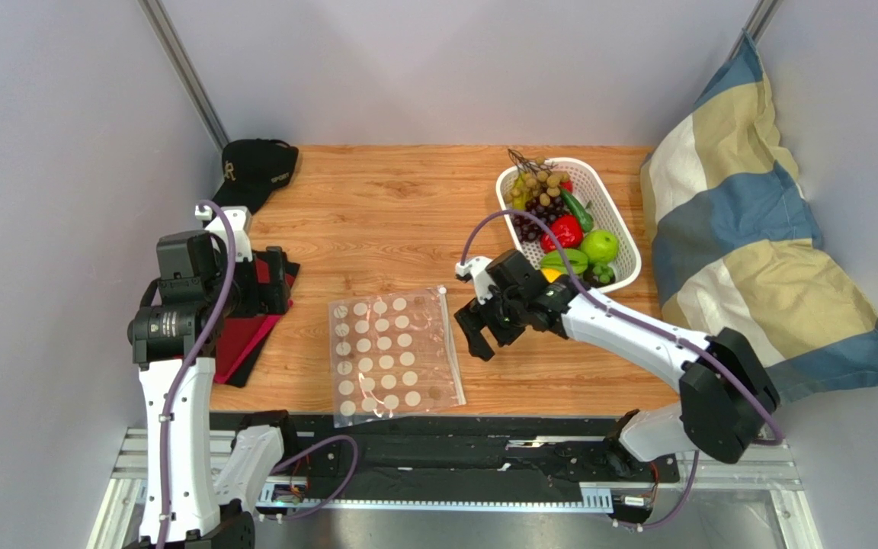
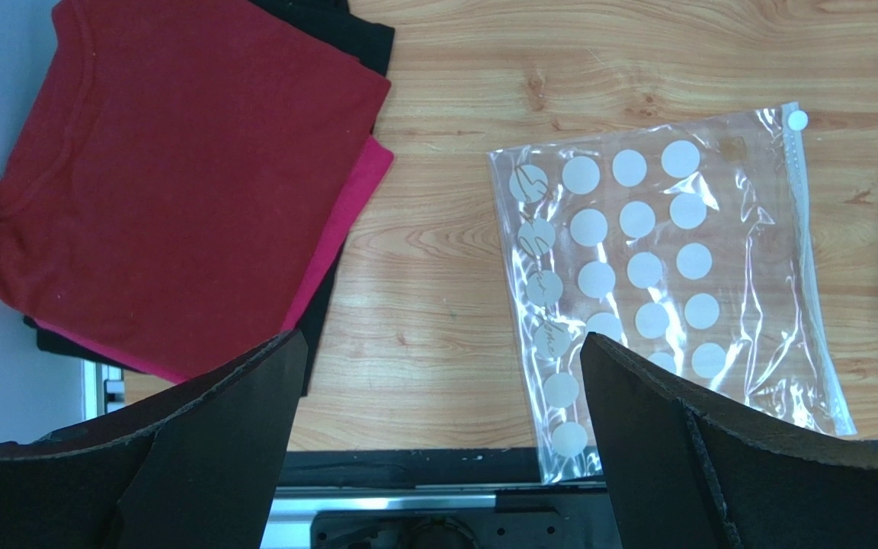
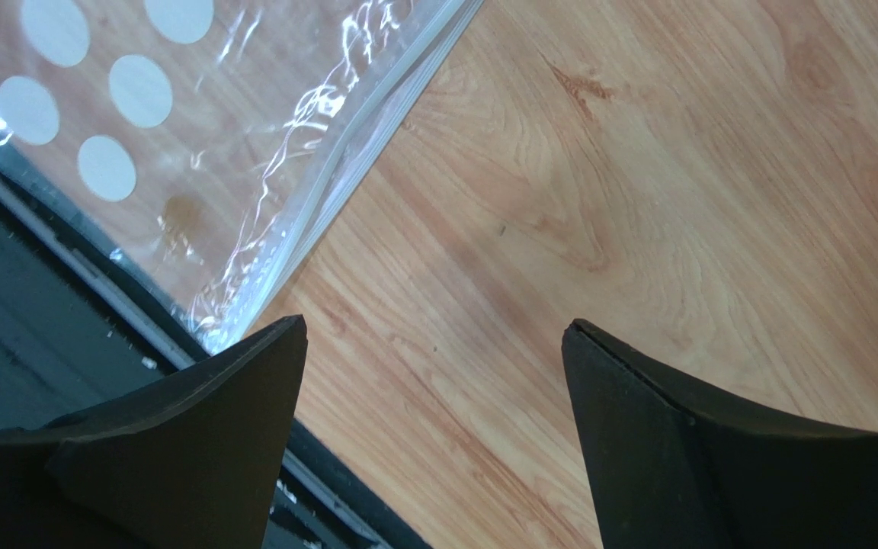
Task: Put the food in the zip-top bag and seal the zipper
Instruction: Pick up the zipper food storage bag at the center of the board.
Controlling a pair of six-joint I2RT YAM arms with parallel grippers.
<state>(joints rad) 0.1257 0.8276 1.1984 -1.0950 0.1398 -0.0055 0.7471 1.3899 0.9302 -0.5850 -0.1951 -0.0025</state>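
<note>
Though basket (image 1: 619, 213) holds food (image 1: 564, 232), right arm (image 1: 627, 326) half hides lemon (image 1: 551, 275)

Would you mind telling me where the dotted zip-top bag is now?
In the top view, the zip-top bag lies flat on the table near its front edge, the red cloth to its left and the right tool just beyond its right edge.

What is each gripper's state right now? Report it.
Left gripper: open, holding nothing.
Right gripper: open, holding nothing, beside the zip-top bag.
</note>
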